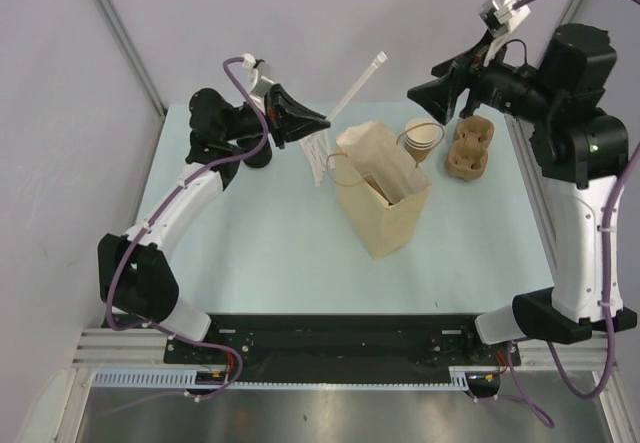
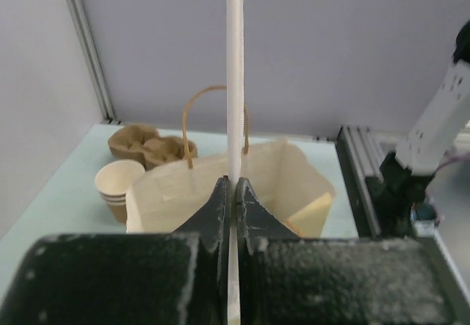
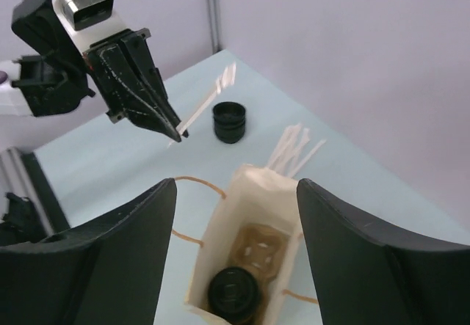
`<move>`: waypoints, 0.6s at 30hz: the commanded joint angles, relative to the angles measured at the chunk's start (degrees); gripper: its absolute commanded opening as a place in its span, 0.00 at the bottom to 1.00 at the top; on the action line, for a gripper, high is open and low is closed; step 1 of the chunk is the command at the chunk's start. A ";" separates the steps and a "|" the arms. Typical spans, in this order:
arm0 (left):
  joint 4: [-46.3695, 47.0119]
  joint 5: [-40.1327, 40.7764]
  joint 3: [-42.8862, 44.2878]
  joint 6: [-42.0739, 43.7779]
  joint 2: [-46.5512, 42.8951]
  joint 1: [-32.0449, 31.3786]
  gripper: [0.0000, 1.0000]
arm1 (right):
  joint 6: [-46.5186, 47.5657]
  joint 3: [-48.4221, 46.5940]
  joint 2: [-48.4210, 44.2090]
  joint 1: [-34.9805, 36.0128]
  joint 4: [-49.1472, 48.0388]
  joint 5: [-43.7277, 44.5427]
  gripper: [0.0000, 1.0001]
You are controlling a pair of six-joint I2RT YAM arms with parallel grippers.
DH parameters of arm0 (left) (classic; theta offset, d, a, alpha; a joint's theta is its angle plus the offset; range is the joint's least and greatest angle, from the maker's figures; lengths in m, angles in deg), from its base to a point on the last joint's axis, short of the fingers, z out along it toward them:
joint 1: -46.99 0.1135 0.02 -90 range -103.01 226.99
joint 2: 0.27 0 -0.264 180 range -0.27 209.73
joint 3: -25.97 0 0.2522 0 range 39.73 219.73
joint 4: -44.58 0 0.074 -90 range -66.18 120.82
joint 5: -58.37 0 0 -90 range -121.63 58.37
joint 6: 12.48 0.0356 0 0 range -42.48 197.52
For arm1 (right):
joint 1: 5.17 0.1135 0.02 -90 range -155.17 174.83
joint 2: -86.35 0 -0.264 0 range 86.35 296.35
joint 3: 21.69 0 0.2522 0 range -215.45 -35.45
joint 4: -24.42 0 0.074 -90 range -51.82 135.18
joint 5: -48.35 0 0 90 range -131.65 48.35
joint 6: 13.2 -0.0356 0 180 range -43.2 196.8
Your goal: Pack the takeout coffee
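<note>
Takeout coffee (image 3: 235, 294) in bag (image 3: 213, 266), table 1 o'clock: likely light, crushable; grip wall below lid. Left gripper (image 2: 235, 187) clenched on straw (image 2: 235, 61); right gripper (image 3: 235, 193) spread, empty.

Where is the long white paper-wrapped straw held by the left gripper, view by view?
Top external: white paper-wrapped straw slants above the tan paper bag, top centre.
Left wrist: vertical down the middle, clamped.
Right wrist: upper left, slanted.
Shared landmark: the bag.
</note>
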 commanded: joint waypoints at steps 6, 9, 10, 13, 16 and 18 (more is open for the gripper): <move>-43.00 -3.74 10.95 45.55 -4.58 -1.91 0.00 | 15.13 -6.53 -5.42 2.40 10.20 3.24 0.68; -43.46 -5.05 12.45 46.26 -4.49 -2.52 0.00 | 15.13 -5.13 -6.12 4.69 11.00 4.12 0.67; -44.59 -5.40 12.71 47.39 -4.58 -3.57 0.00 | 15.30 -4.69 -6.38 6.35 10.82 4.73 0.66; -50.30 -5.06 14.38 54.69 -4.84 -6.12 0.00 | 16.53 -3.72 -6.91 8.20 10.99 5.00 0.65; -53.91 -4.88 15.35 59.17 -4.84 -8.06 0.00 | 17.94 -3.72 -7.09 9.61 12.66 5.17 0.63; -54.88 -4.44 15.53 60.76 -4.84 -9.11 0.00 | 19.25 -3.46 -7.44 10.23 14.68 5.26 0.62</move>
